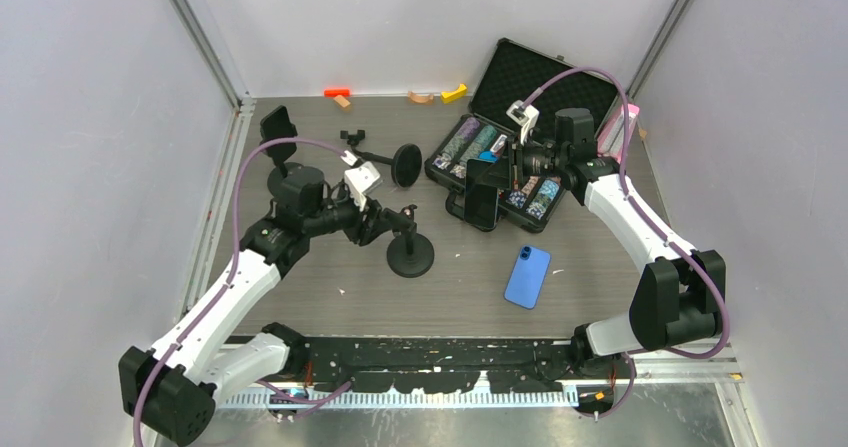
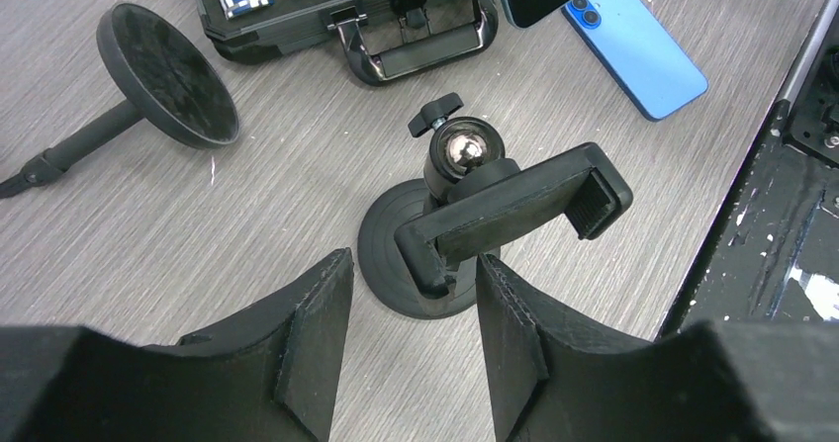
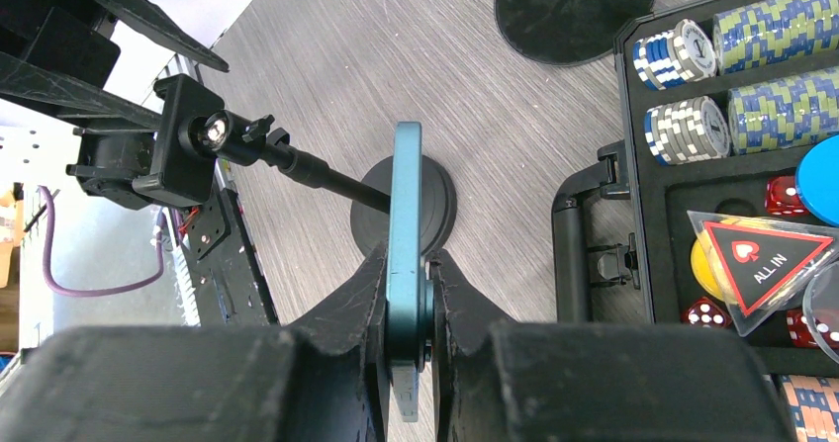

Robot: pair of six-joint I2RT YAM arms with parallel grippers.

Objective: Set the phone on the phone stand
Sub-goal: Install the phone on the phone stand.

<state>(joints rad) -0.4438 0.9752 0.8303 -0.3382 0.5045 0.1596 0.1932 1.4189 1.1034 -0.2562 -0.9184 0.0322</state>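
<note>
Noting blue phone (image 1: 527, 277) lying flat on the table, nearest the arm bases. Just left, phone stand (image 1: 410, 256) standing upright, cradle tilting. Left gripper (image 2: 414, 264) straddling that cradle, fingers parted, gap showing, not clamping. Farther back, right gripper (image 3: 408, 259) clenching teal phone (image 3: 406, 185) edge-on, holding it upright above the table, right of the stand, beside the open chip case (image 1: 545, 85). Second stand (image 1: 405, 164) lying toppled beyond.

phone (image 3: 405, 215): 3 | phone stand (image 1: 410, 257): 2, perhaps a third rear-left | chip case (image 1: 545, 82): 1
</note>
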